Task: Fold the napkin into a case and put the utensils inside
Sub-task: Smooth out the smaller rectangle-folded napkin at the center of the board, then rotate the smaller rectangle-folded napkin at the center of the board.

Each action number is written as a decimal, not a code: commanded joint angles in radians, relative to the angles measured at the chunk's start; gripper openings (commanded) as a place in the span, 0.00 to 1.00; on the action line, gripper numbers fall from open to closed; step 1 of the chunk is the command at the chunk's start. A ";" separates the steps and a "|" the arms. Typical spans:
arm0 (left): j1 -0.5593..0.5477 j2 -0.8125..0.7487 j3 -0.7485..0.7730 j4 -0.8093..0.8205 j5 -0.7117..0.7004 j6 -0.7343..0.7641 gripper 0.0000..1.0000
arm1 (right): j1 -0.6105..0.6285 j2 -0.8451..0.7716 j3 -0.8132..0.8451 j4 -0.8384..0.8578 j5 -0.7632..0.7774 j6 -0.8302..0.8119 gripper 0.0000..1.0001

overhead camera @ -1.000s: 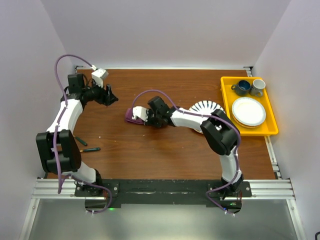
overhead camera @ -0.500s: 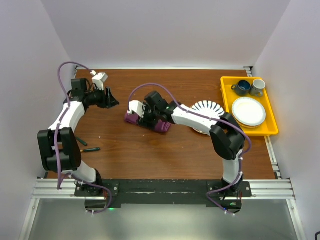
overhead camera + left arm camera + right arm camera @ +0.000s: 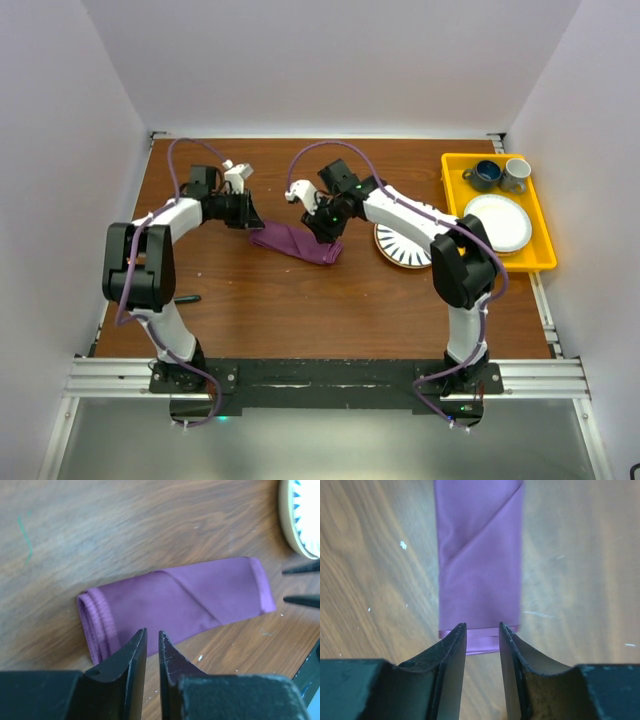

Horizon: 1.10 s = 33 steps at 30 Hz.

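The napkin point(image 3: 295, 242) lies flat on the brown table, folded into a narrow plum-purple case with a diagonal fold across its top. In the left wrist view the case point(image 3: 175, 605) runs left to right, and my left gripper point(image 3: 151, 632) hovers over its long near edge, jaws a narrow slit apart with nothing between them. From above, that left gripper point(image 3: 250, 216) is at the case's left end. My right gripper point(image 3: 322, 226) is at the other short end point(image 3: 480, 570); its fingertips point(image 3: 482, 626) stand open and empty. I cannot make out the utensils.
A striped plate point(image 3: 405, 246) sits just right of the case. A yellow tray point(image 3: 455, 215) at the back right holds two cups and a white plate. A thin dark piece point(image 3: 185, 298) lies near the left arm.
The right gripper let go of the napkin, which now lies flat as a folded strip. It drew back right. The left arm swung right to the napkin, jaws narrowing.
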<state>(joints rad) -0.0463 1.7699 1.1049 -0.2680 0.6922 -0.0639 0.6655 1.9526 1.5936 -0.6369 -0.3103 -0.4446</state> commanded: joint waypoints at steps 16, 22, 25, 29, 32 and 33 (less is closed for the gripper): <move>0.006 0.152 0.125 -0.076 -0.086 0.050 0.26 | 0.065 0.072 -0.090 -0.047 -0.122 0.069 0.39; 0.042 0.040 0.133 -0.126 -0.028 0.128 0.35 | 0.022 0.006 0.032 -0.089 -0.243 0.164 0.52; 0.074 -0.023 0.083 -0.174 -0.055 0.099 0.34 | -0.029 0.005 0.086 -0.136 -0.215 0.150 0.57; 0.066 -0.067 0.020 -0.201 -0.111 0.050 0.38 | -0.053 0.025 0.088 -0.138 -0.112 0.090 0.58; 0.059 -0.055 -0.007 -0.200 -0.112 0.009 0.42 | -0.055 0.071 0.088 -0.130 -0.053 0.058 0.58; 0.056 -0.050 -0.016 -0.186 -0.123 -0.025 0.42 | -0.055 0.081 0.088 -0.129 -0.043 0.047 0.57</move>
<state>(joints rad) 0.0223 1.7187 1.1313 -0.4381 0.5949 -0.0093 0.5983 2.0102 1.6661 -0.7380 -0.4282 -0.3481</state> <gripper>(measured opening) 0.412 0.578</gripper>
